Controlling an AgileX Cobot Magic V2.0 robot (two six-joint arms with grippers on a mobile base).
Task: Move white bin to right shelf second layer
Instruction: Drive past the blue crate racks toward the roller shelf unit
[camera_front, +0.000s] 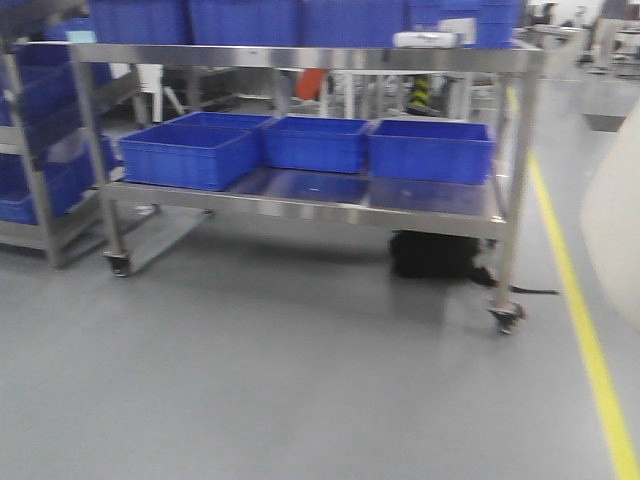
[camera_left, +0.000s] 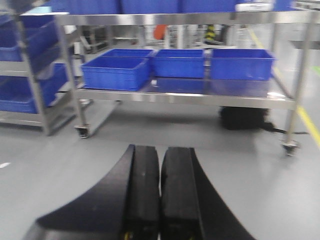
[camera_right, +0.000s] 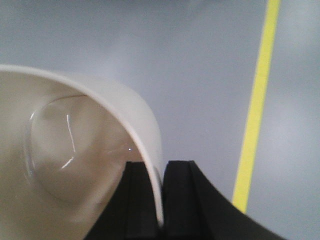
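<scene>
**Front view.** A wheeled steel cart (camera_front: 300, 60) fills the frame, with blue crates (camera_front: 315, 145) on its lower shelf and more on top. A black object (camera_front: 435, 255) lies on the floor beneath it, and a yellow floor line (camera_front: 590, 350) runs along the right. At the far right edge is a blurred cream shape, probably the white bin (camera_front: 615, 230), raised off the floor. Only this view shows the bin's place relative to the cart: off to the right, well apart from it.

**Left wrist view.** The left gripper (camera_left: 160, 155) has its two black fingers pressed together with nothing between them. The same cart and crates lie ahead. The bin does not appear here.

**Right wrist view.** The right gripper (camera_right: 156, 170) is clamped on the bin's thin rim wall, one finger inside and one outside. The glossy inside of the tub fills the lower left, over bare grey floor. Only this view shows the grip itself.

**Risks.** One pinch on a smooth, tapering wall could slip, or the tub could swing (the other hand gives no support). A jolt while travelling might loosen it. The right shelf second layer is in none of the views. The cart ahead has flat shelves and is not the target, so placing the bin there would be an error.
</scene>
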